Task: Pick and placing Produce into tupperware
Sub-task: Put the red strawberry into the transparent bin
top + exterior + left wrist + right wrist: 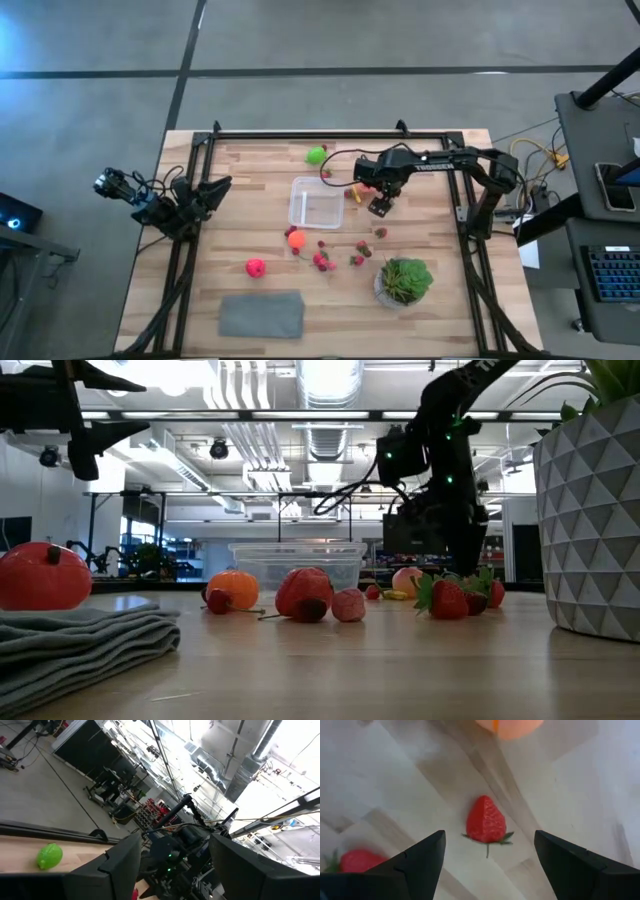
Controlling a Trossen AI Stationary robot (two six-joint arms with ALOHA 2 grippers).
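My right gripper hangs open over the table, pointing down, just right of the clear tupperware. A small red strawberry lies on the wood below it, between the two fingers and untouched. A pink-peach piece sits just beyond it, and another strawberry lies off to the side. A lime-green fruit rests behind the box. An orange fruit, a red one and several strawberries lie in front of it. My left gripper waits open at the table's left edge.
A leafy green plant in a white faceted pot stands at the near right. A folded grey mat lies at the near edge. A black frame runs around the wooden table. Bare wood lies left of the box.
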